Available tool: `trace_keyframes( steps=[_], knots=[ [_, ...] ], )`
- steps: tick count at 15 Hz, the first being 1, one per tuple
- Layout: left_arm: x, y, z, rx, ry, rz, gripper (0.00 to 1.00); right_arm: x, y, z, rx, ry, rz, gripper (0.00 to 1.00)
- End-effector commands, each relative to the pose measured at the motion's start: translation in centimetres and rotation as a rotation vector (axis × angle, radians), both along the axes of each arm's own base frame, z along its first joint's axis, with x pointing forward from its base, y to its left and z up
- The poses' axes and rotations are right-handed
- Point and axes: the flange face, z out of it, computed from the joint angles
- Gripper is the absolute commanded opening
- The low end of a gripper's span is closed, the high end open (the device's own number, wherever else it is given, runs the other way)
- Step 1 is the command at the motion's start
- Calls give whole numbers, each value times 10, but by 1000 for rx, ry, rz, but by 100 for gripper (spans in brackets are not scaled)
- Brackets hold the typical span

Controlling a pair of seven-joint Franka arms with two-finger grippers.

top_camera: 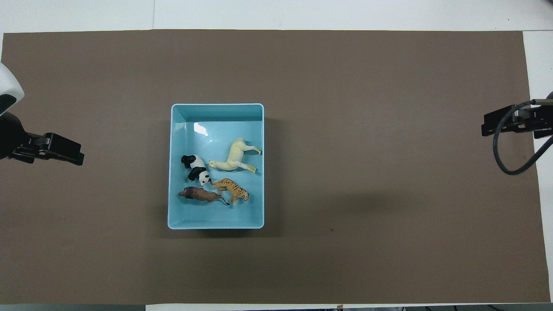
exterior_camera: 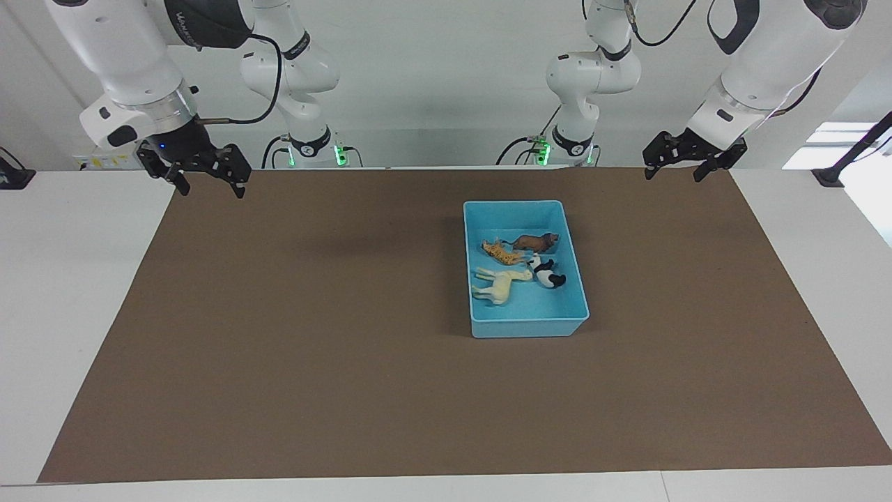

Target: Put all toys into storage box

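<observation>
The storage box [exterior_camera: 527,328] [top_camera: 216,105] is a light blue tub on the brown mat, toward the left arm's end. All the toys lie inside it: a cream camel [exterior_camera: 498,284] [top_camera: 235,160], an orange tiger [exterior_camera: 503,252] [top_camera: 232,189], a brown lion [exterior_camera: 533,242] [top_camera: 201,194] and a panda [exterior_camera: 547,273] [top_camera: 196,169]. My right gripper [exterior_camera: 211,188] [top_camera: 492,125] hangs open and empty over the mat's edge at its own end. Over the mat's edge at the other end, my left gripper [exterior_camera: 673,174] [top_camera: 69,150] waits, open and empty.
The brown mat [exterior_camera: 313,348] covers most of the white table [exterior_camera: 70,279]. The two arm bases [exterior_camera: 310,146] [exterior_camera: 571,146] stand along the table's robot edge. A black mount [exterior_camera: 829,178] sits at the left arm's end of the table.
</observation>
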Motion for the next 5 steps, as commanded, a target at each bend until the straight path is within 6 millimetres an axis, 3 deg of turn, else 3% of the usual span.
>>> trace_keyframes(
  steps=[1, 5],
  knots=[
    [-6, -4, 4, -3, -7, -1, 100, -3, -7, 12, 16, -25, 16, 100],
    [-7, 3, 5, -4, -7, 11, 100, -4, -9, 12, 17, -25, 11, 100]
  ],
)
